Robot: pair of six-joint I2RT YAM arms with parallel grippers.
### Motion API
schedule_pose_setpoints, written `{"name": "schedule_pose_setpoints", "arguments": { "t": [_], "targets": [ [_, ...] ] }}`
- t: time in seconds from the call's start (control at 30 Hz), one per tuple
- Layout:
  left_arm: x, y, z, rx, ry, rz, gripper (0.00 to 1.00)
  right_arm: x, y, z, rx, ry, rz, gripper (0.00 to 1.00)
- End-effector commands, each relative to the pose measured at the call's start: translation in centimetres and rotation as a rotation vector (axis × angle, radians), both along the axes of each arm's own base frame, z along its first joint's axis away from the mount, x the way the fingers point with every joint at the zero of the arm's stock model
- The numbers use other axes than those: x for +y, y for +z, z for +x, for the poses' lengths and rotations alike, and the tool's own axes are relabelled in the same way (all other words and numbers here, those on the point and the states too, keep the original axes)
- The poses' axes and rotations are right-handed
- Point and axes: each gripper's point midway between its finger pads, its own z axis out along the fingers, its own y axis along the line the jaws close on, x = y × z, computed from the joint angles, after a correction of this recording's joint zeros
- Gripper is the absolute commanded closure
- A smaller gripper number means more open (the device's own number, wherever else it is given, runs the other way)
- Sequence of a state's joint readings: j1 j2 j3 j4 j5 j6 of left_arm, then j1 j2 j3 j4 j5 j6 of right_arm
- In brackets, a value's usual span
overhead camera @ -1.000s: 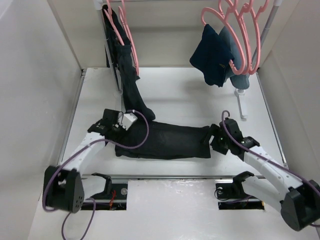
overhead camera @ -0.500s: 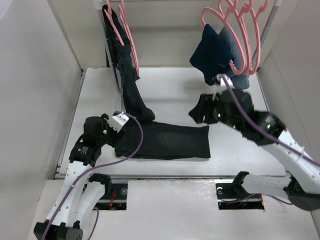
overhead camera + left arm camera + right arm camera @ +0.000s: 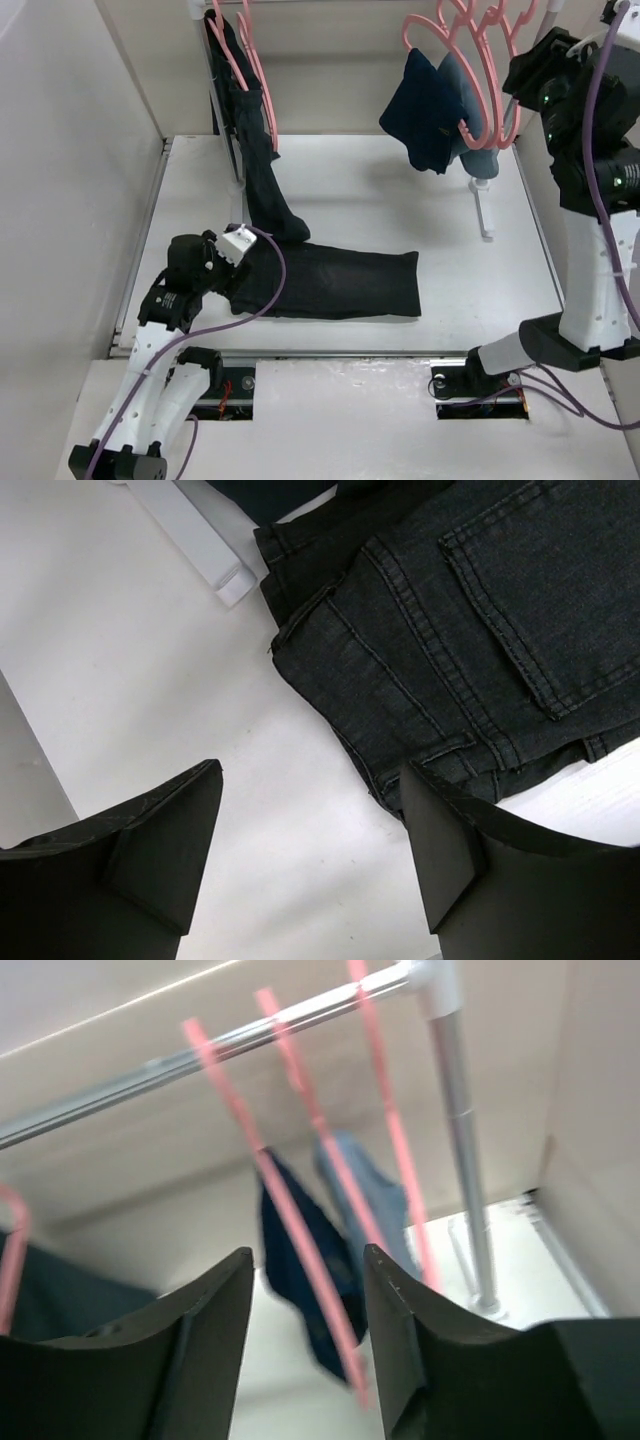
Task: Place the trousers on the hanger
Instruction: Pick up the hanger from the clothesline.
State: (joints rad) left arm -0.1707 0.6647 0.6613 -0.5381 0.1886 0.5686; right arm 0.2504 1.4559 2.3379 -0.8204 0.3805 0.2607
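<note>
The black trousers (image 3: 330, 282) lie folded flat across the near part of the table. Their waistband and back pocket show in the left wrist view (image 3: 470, 630). My left gripper (image 3: 228, 268) is open and empty at their left end. Bare table lies between its jaws (image 3: 310, 820), and its right finger is next to the waistband edge. My right gripper (image 3: 522, 78) is open and empty, raised at the back right by several pink hangers (image 3: 485, 60) on the rail. In the right wrist view one pink hanger (image 3: 300, 1215) shows blurred in line with the gap between its jaws (image 3: 308, 1290), farther off.
A navy garment (image 3: 425, 105) and a lighter blue one (image 3: 478, 150) hang on the right hangers. Another black pair (image 3: 262, 170) hangs from pink hangers (image 3: 255, 75) at the back left, trailing onto the table. The rail's post (image 3: 462, 1150) stands on a white foot (image 3: 484, 205).
My right arm has left the trousers' right end and risen up and back to the hanger rail, empty. My left arm drew back slightly at first and has since held still. The trousers stay flat.
</note>
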Motion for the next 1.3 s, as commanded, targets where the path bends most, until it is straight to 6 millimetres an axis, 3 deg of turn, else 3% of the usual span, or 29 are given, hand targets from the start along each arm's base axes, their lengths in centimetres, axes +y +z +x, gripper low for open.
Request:
{"name": "schedule_pose_setpoints", "arguments": {
  "t": [0.0, 0.17, 0.3, 0.43, 0.57, 0.67, 0.7, 0.77, 1.03, 1.1, 1.27],
  "targets": [
    [0.1, 0.4, 0.4, -0.027, 0.025, -0.034, 0.31, -2.6, -0.6, 4.1, -0.011, -0.027, -0.061, 0.45],
    [0.0, -0.3, 0.6, -0.025, 0.03, -0.052, 0.29, -3.5, -3.9, 8.6, 0.073, 0.03, -0.082, 0.36],
    [0.2, -0.3, 0.6, -0.026, 0.038, -0.046, 0.29, -7.1, -5.2, 9.6, 0.108, -0.137, -0.057, 0.39],
    [0.3, -0.8, 0.7, -0.014, 0.053, -0.051, 0.29, -7.0, -6.9, 11.6, 0.134, -0.092, -0.057, 0.39],
    [0.3, -0.8, 0.7, -0.015, 0.053, -0.051, 0.29, -7.6, -10.1, 12.8, 0.214, -0.094, -0.047, 0.46],
    [0.5, -0.8, 0.7, -0.015, 0.062, -0.051, 0.29, -7.5, -11.8, 13.4, 0.242, -0.054, -0.033, 0.66],
    [0.5, -0.8, 0.7, -0.015, 0.062, -0.051, 0.29, -7.3, -11.4, 13.2, 0.227, -0.045, -0.033, 0.85],
    [0.5, -0.8, 0.7, -0.015, 0.062, -0.051, 0.29, -7.3, -11.4, 13.1, 0.22, -0.045, -0.033, 0.96],
    [0.5, -0.8, 0.7, -0.015, 0.062, -0.051, 0.29, -8.3, -10.0, 11.3, 0.196, -0.085, -0.134, 1.0],
    [0.6, -0.9, 0.6, -0.006, 0.062, -0.05, 0.29, -8.5, -8.7, 10.1, 0.173, -0.095, -0.179, 1.0],
    [0.6, -0.5, 0.7, -0.017, 0.056, -0.044, 0.29, -7.0, -5.8, 7.1, 0.101, -0.125, -0.278, 1.0]
  ]
}}
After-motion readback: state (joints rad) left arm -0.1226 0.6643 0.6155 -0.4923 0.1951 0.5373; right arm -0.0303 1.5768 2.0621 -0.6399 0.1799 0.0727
